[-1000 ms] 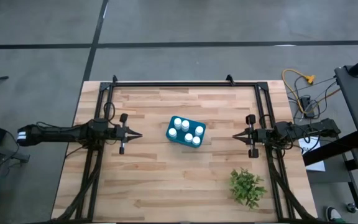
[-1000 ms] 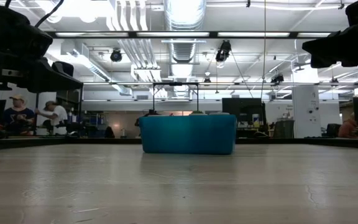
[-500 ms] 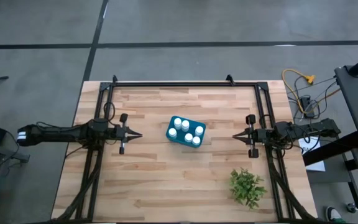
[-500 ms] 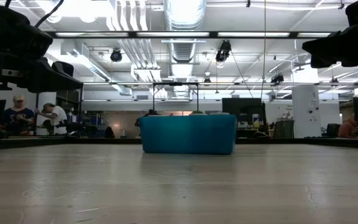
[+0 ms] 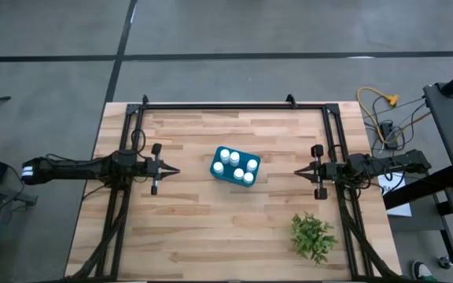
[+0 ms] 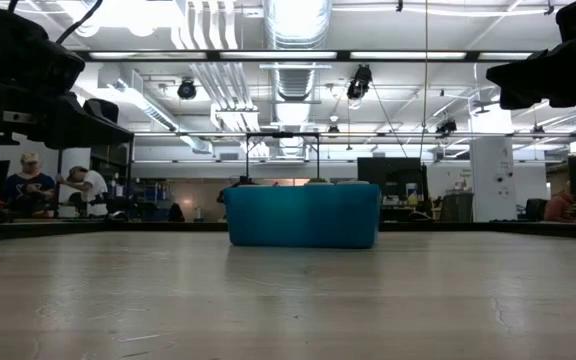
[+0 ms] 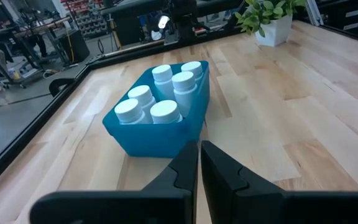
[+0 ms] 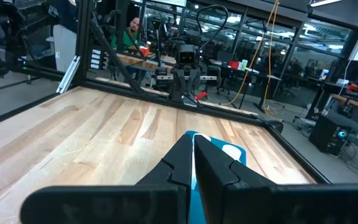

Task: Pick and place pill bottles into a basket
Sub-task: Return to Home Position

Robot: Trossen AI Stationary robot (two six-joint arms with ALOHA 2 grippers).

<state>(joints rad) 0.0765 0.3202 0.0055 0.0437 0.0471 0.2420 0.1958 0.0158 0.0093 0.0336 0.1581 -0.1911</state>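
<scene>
While nothing on the table had moved over the last second, the high view showed why: all six pill bottles (image 5: 238,173) stood upright inside the basket (image 5: 214,170), which sat at the middle of the table (image 5: 211,228). No bottle lay on the wood outside it. The left gripper (image 5: 169,170) hung to the left of the basket and the right gripper (image 5: 298,170) to its right, both well apart from it and pointing inward, each with its jaws pressed together and holding nothing. A green plant (image 5: 313,236) stood near the right front corner, untouched.

From the low view, the basket (image 6: 303,215) rested flat on the table, its walls hiding the bottles; the dark bulk of the arms hung high at both upper corners, clear of the surface. People sat in the room far behind on the left.

Through the left wrist view, the left gripper (image 7: 199,148) had its fingers closed to a thin seam, aimed at the basket (image 7: 160,134), where six white caps (image 7: 165,111) were packed close together.

Through the right wrist view, the right gripper (image 8: 193,138) was likewise closed and empty, with the basket (image 8: 211,140) and one white cap (image 8: 230,151) partly hidden behind its fingertips.

With both arms holding the same withdrawn pose as before, the sorting looked complete and the arms appeared already parked.
</scene>
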